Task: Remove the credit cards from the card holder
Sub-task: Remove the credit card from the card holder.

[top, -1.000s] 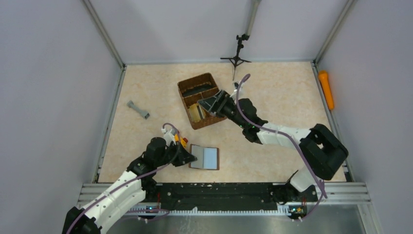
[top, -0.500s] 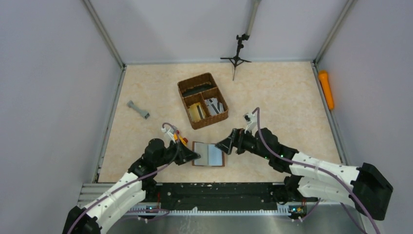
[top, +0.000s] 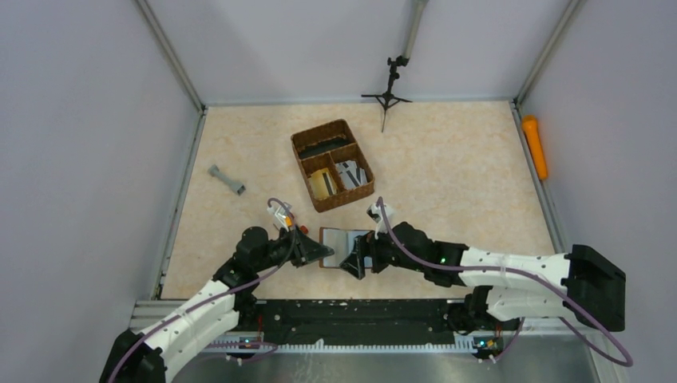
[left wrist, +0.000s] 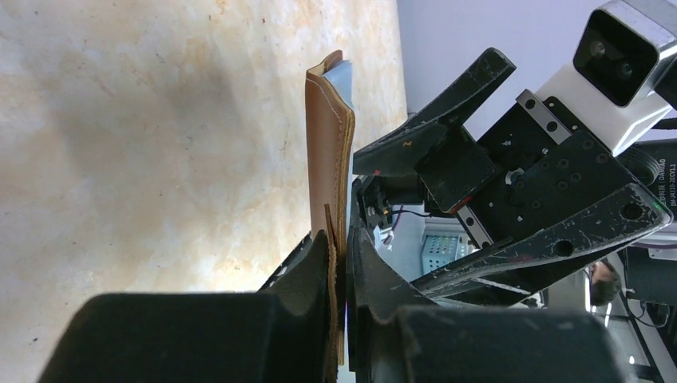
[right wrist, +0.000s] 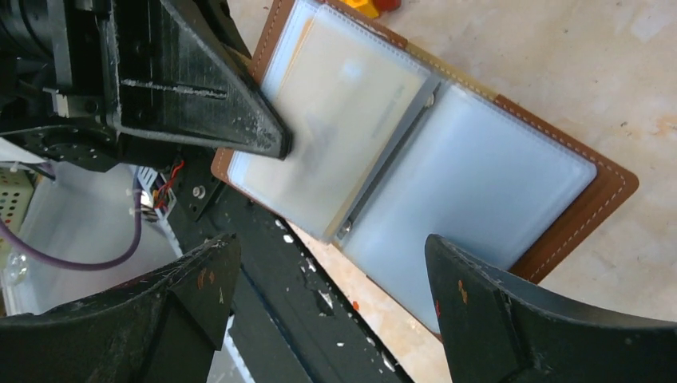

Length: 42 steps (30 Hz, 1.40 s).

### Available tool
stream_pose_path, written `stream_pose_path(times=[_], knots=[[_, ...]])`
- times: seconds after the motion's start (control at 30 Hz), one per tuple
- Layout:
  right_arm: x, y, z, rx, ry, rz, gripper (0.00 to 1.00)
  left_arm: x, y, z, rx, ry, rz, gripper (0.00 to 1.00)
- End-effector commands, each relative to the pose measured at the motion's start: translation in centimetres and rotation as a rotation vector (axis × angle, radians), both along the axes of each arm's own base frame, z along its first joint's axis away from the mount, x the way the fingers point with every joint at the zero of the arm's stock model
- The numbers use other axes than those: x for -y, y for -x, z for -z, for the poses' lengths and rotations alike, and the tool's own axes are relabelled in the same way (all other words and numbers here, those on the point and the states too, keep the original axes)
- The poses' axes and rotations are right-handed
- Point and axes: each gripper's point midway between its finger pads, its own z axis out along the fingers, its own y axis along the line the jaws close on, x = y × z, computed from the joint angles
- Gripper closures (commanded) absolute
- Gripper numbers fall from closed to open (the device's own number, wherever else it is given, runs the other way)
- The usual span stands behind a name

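Now the left fingers [left wrist: 307,275] pinch the open card holder's [right wrist: 471,175] edge, and the right fingers [right wrist: 479,319] spread wide right by it.

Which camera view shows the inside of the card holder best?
The right wrist view: the card holder is open, both clear sleeve pages and its stitched brown border visible. The top external view shows it small, partly hidden. The left wrist view shows only its brown back, edge-on.
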Motion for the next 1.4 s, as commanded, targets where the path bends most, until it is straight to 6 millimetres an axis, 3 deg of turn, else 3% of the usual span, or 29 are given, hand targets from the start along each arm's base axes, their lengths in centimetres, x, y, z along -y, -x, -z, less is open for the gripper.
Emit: stream_pose_path(times=[0.0,0.3,0.4,0.5,0.73,0.87,1.03,1.13,1.37], knots=[[-1.8,-0.8,-2.5,0.075,-0.026,0.008,0.14,0.7,0.1,-2.4,0.076,0.067,0.033,0.93],[-3.3,-0.6,-2.5,0.089,-0.007,-0.001,0.23,2.2,1.7,-4.2,0.127,0.124,0.138,0.92],[-3.6,-0.5,-2.6,0.092,-0.007,-0.008,0.34,2.5,2.0,-4.9,0.14,0.151,0.161,0.92],[-3.6,-0.6,-2.5,0.094,0.001,-0.009,0.38,2.5,2.3,-5.5,0.151,0.18,0.169,0.9],[-3.4,-0.6,-2.4,0.095,0.006,0.0,0.69,2.4,2.9,-7.1,0.18,0.246,0.194,0.78],[-3.1,-0.8,-2.6,0.095,-0.002,0.017,0.77,2.4,3.1,-7.0,0.18,0.244,0.197,0.78],[-1.4,-1.8,-2.1,0.089,0.051,0.11,0.77,2.2,3.0,-6.7,0.18,0.23,0.18,0.84],[0.0,-2.2,-1.9,0.096,0.089,0.154,0.73,2.0,2.8,-6.6,0.186,0.214,0.166,0.99],[4.9,-3.4,-0.6,0.112,0.284,0.294,0.6,1.7,2.7,-6.2,0.186,0.182,0.14,1.0]])
